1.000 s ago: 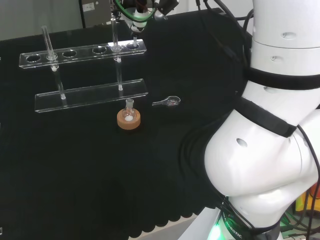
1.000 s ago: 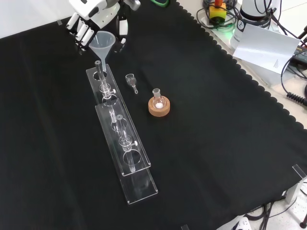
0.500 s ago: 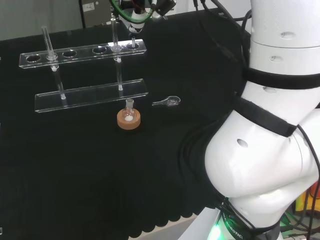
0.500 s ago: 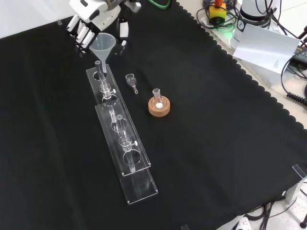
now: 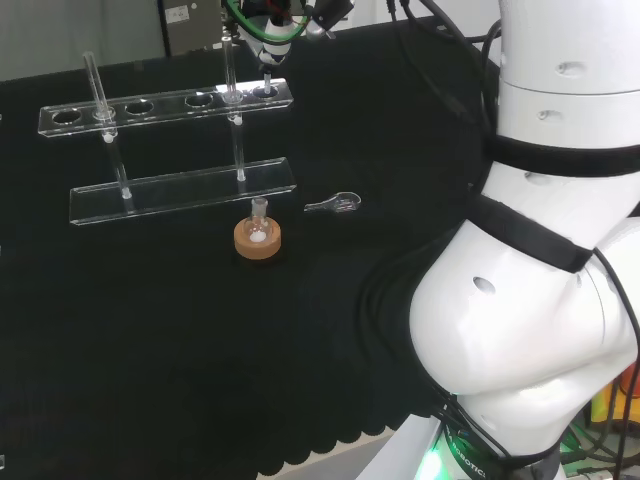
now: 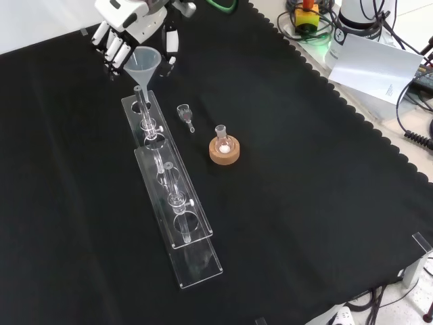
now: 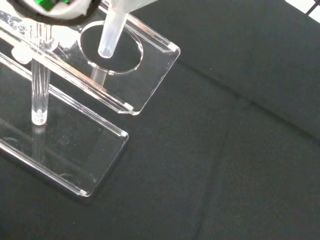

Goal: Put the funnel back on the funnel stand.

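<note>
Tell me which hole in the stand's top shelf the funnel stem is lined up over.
The end hole nearest the hand. The funnel stem hangs above it; the other holes sit farther along the stand.

A black cloth (image 6: 291,203) with a scalloped edge covers the bench I work at. Beyond that edge in the front view, a pale tabletop (image 6: 399,115) carries a white sheet of paper (image 6: 375,68) and tangled black cables (image 6: 416,128) (some trail off the corner). In the head view, a grey wall (image 5: 80,30) stands behind the bench.
</note>
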Action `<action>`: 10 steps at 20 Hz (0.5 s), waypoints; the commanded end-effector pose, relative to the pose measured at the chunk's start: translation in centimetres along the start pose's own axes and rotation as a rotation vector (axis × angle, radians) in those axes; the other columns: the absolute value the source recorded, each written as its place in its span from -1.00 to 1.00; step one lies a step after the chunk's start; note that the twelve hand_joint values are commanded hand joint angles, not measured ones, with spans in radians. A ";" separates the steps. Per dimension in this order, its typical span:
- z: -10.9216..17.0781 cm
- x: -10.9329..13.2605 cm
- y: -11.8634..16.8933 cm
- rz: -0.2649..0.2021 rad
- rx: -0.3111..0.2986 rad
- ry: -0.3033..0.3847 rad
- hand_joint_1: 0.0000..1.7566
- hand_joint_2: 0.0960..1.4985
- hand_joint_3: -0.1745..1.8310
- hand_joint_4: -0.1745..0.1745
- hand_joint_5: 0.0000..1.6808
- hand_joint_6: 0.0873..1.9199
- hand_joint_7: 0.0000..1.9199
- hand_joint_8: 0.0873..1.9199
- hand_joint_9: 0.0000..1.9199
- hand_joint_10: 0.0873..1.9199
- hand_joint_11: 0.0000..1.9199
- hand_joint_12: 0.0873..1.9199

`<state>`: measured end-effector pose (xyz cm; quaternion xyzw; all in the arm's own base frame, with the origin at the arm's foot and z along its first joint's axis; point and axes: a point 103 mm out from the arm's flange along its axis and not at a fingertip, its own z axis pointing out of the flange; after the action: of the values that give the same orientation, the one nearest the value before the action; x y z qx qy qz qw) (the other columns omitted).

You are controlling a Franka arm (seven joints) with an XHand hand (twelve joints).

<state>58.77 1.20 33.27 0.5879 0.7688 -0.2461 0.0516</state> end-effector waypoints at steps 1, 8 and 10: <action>-0.2 0.8 0.2 0.000 0.008 -0.014 -0.05 -0.14 -0.22 -0.22 -0.36 -0.32 -0.50 -0.29 -0.06 -0.34 -0.62 0.33; 0.4 0.9 0.7 -0.014 0.013 -0.010 -0.05 -0.14 -0.22 -0.22 -0.36 -0.32 -0.50 -0.29 -0.06 -0.34 -0.62 0.33; 1.1 0.8 1.2 -0.016 0.023 -0.010 -0.05 -0.14 -0.22 -0.22 -0.36 -0.32 -0.50 -0.29 -0.07 -0.34 -0.62 0.33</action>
<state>59.01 2.21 32.53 0.5820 0.7707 -0.2544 0.0516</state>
